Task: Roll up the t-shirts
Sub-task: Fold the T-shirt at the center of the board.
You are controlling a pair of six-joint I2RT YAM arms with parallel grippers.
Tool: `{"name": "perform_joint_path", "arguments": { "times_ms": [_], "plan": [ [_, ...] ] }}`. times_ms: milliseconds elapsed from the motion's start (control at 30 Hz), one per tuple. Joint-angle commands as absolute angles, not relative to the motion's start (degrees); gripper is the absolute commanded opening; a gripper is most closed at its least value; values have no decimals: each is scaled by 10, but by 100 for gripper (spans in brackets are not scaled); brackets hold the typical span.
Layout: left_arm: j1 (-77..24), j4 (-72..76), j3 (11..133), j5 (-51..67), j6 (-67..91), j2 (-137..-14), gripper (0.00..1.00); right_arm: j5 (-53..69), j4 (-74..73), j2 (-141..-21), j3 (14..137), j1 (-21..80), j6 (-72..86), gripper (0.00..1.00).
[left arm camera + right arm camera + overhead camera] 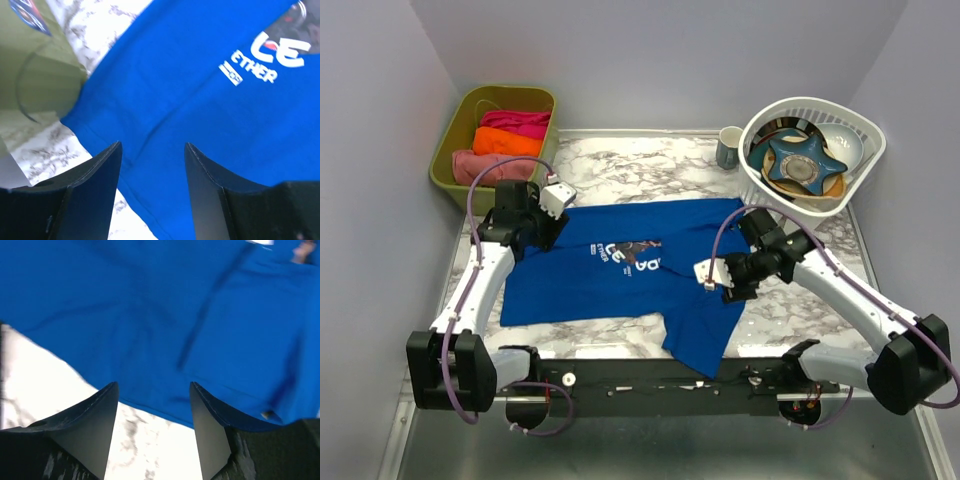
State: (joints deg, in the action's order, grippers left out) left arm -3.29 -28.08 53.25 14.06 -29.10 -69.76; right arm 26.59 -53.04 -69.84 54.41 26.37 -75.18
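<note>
Jaws on the left gripper [152, 147] stand apart with nothing clamped between them; blue cloth shows through the gap. Jaws on the right gripper [153, 386] are spread the same way and hold nothing. Neither set of tips touches the fabric.

Under and ahead of the left gripper lies the t-shirt [570, 280], royal blue, spread flat with its chest graphic facing up. Its corner ends just to the left of that gripper's fingers, and the white lettering [262, 57] sits ahead and to the right of them. At the right gripper, the shirt's edge crosses just past the fingertips, with bare marble table [45, 375] showing below it and on the left side. In the overhead view a flap of the shirt runs from beside the right gripper toward the near table edge.

Farther out, beyond the left gripper, an olive-green bin [505, 92] holds folded pink and orange cloths. Beyond the right gripper stands a white basket [868, 140] of dishes with a blue star-shaped piece [805, 165] on top, and a mug [729, 147] just beside it.
</note>
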Motion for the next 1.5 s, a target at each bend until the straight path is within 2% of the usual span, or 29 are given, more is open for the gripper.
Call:
{"name": "perform_joint_path", "arguments": {
  "times_ms": [0,233,400,633,1100,1233,1467],
  "plan": [
    [-38,-341,520,172,-287,-646,62,290,-515,-654,483,298,-770,67],
    [-39,-410,503,156,-322,-582,62,242,-396,-725,461,304,-795,63],
    [-50,-416,538,227,-267,-588,62,211,-409,-799,505,301,-808,57],
    [-72,-380,582,249,-214,-631,61,172,-396,-844,513,301,-786,51],
    [-83,-322,533,250,-198,-637,61,149,-417,-910,558,301,-783,41],
    [-83,-317,530,246,-199,-639,61,149,-437,-909,550,300,-788,33],
    [-83,-315,535,241,-200,-645,61,156,-434,-905,535,301,-782,36]
  ]
}}
